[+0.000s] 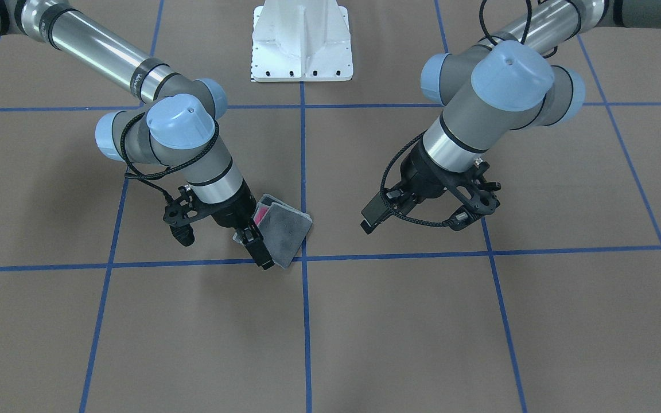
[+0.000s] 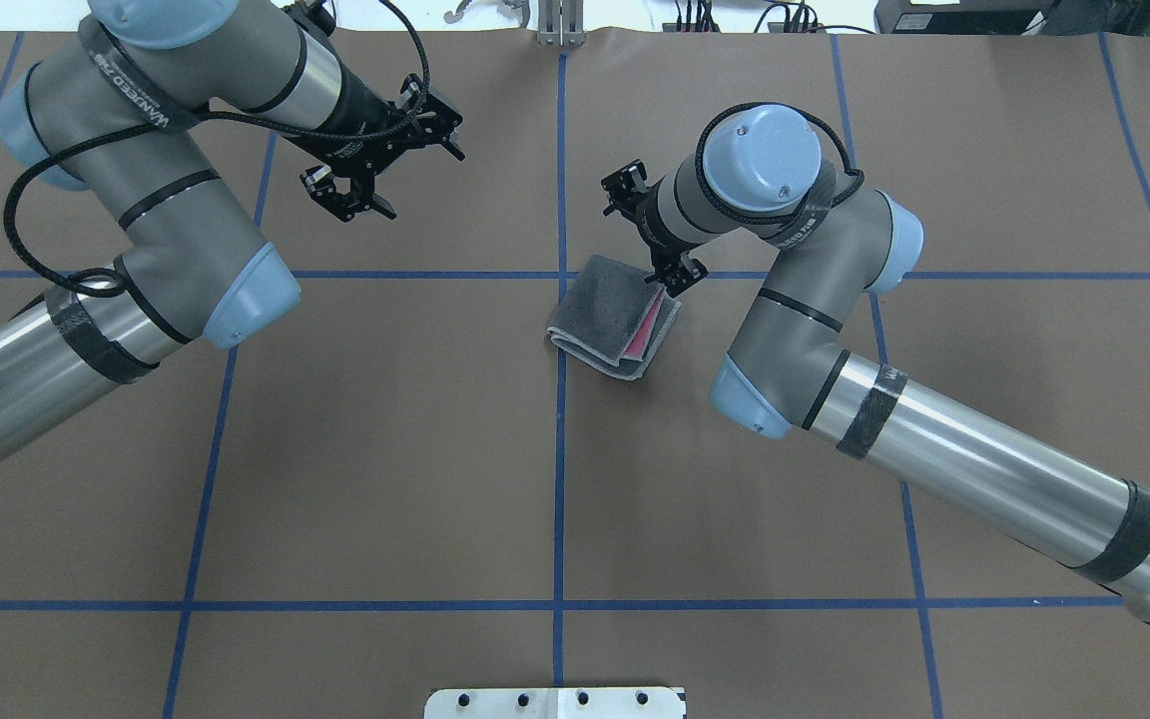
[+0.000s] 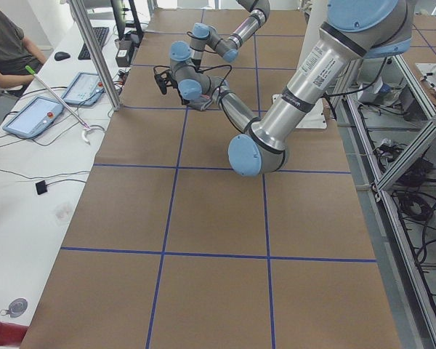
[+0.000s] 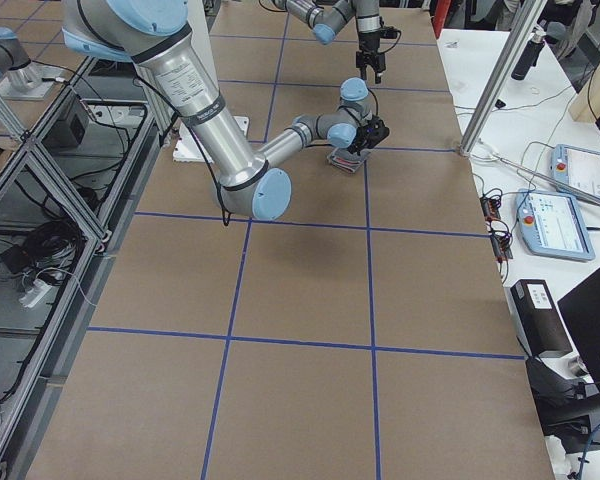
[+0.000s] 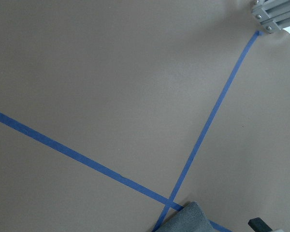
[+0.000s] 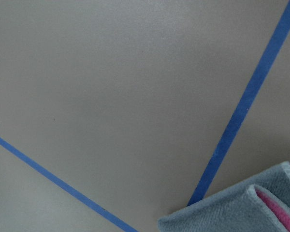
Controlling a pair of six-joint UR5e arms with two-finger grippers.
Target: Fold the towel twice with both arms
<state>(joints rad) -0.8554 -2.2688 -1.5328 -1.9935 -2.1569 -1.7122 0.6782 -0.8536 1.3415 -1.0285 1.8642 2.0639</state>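
Observation:
The towel (image 2: 610,315) lies folded on the table by the middle blue tape cross, grey face up, with a pink strip showing in the fold (image 1: 261,216). My right gripper (image 2: 676,277) hangs just over the towel's far right edge; its jaws look open and hold nothing. In the front view it (image 1: 257,246) covers the towel's corner. The right wrist view shows the towel's folded corner (image 6: 241,208) flat on the table. My left gripper (image 2: 348,200) is open and empty, above bare table well left of the towel. The left wrist view shows a grey towel corner (image 5: 191,220).
The table is brown with a grid of blue tape lines (image 2: 561,449). The white bolted pedestal (image 1: 302,43) stands at the robot's side of the table. Beyond the far edge are a desk with tablets (image 3: 36,116) and a seated person (image 3: 7,43).

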